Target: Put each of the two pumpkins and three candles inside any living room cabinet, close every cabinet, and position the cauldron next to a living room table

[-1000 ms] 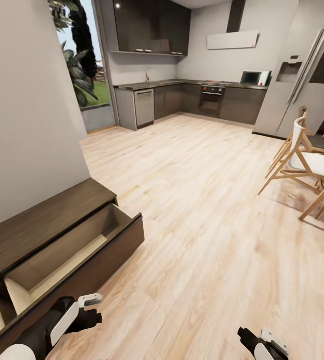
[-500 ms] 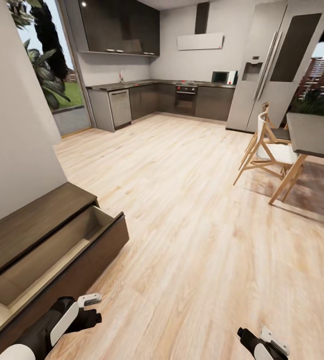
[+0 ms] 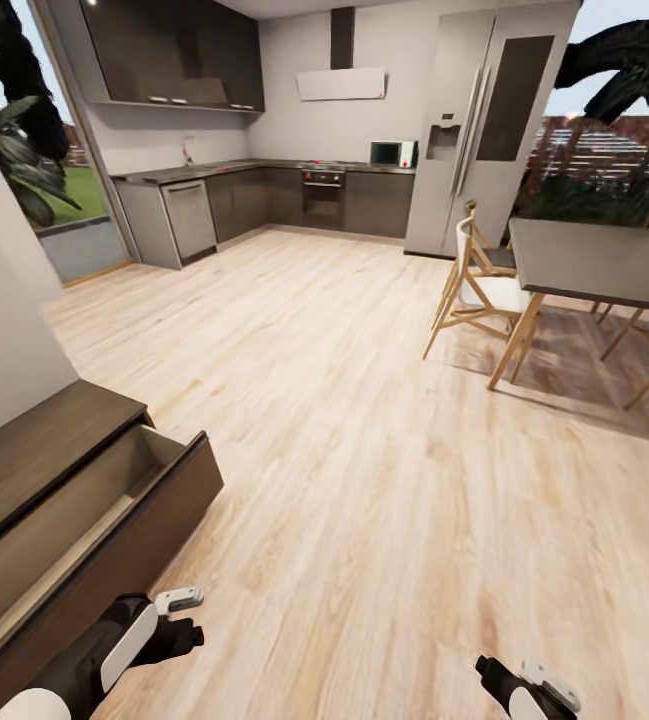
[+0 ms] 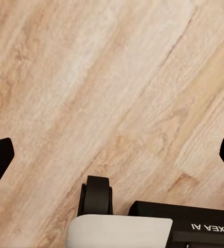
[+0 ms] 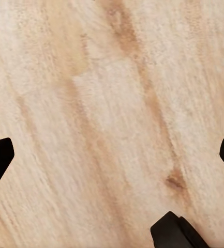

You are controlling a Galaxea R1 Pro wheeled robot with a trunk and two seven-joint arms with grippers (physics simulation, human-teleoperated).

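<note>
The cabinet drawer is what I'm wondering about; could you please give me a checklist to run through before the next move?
1. Cabinet drawer open to take items: ok.
2. Visible part of the drawer holds a pumpkin or candle: not ok, it looks bare.
3. Left end effector open and holding nothing: ok, fingertips wide apart over bare floor.
4. Right end effector open and holding nothing: ok.
5. Pumpkins, candles or cauldron in sight to head for: not ok.
6. Dining table and chair well off to the side: ok.
</note>
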